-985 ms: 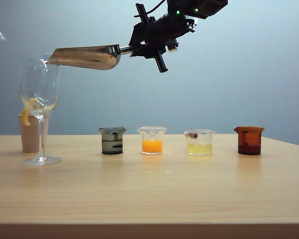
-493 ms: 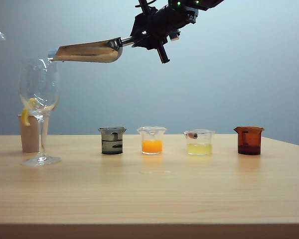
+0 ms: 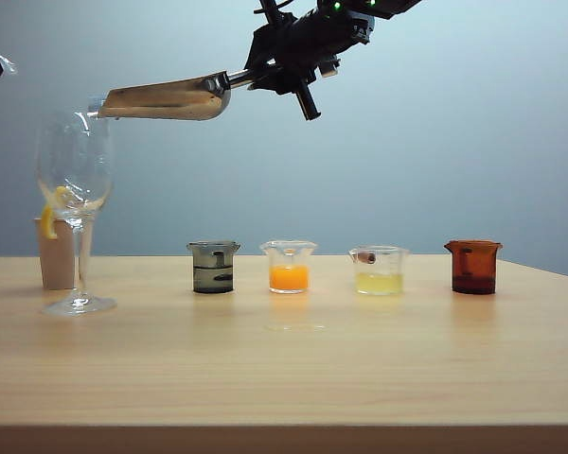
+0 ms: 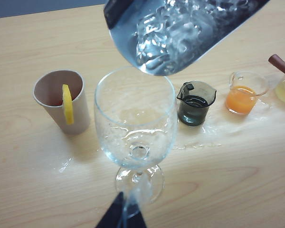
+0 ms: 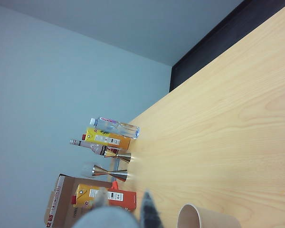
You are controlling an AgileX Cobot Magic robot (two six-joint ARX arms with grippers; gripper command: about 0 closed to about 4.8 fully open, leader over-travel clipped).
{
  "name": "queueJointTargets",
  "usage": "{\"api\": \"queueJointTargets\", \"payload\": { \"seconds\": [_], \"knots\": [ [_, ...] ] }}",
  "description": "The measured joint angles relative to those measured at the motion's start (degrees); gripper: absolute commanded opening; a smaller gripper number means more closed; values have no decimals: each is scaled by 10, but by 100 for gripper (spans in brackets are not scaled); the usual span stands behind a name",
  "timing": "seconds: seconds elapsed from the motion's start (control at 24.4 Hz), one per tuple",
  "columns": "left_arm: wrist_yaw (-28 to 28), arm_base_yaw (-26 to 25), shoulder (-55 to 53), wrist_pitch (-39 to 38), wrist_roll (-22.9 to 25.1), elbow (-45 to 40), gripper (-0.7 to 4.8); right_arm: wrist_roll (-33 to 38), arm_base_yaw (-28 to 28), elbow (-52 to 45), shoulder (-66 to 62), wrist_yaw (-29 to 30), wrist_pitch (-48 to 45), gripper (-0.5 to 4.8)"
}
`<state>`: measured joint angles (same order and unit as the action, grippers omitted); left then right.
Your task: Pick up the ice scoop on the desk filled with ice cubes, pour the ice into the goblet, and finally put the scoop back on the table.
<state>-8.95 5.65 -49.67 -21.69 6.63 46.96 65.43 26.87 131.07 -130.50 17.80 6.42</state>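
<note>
Right gripper grips ice scoop above goblet; left gripper high above table.

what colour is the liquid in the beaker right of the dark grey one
Orange liquid, clearest in the exterior view.

The light wood-grain table carries the goblet at its left end, standing below and well to the left of the right gripper's jaws. Just behind the goblet stands a beige cup. Four small beakers stand in a row, all far beneath those jaws: grey, orange, pale yellow, brown.
</note>
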Motion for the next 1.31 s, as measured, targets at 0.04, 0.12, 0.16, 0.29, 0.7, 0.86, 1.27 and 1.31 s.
{"api": "queueJointTargets", "payload": {
  "seconds": [0.04,0.12,0.16,0.29,0.7,0.86,1.27,1.31],
  "knots": [
    [0,0,0,0,0,0,-5,0,0,0,0,0,0,-9],
    [0,0,0,0,0,0,-5,-6,0,1,0,-2,0,-9],
    [0,0,0,0,0,0,-5,-8,1,2,0,-5,0,-9],
    [0,0,0,0,0,0,-5,-13,2,7,0,-13,-1,-9],
    [0,0,0,0,0,0,-5,-15,4,7,1,-13,-1,-9],
    [0,0,0,0,0,0,-5,-15,5,7,1,-12,-1,-9],
    [0,0,0,0,0,0,-5,-24,5,8,1,0,-1,-9],
    [0,0,0,0,0,0,-5,-24,5,8,1,0,-1,-9]
  ]
}}
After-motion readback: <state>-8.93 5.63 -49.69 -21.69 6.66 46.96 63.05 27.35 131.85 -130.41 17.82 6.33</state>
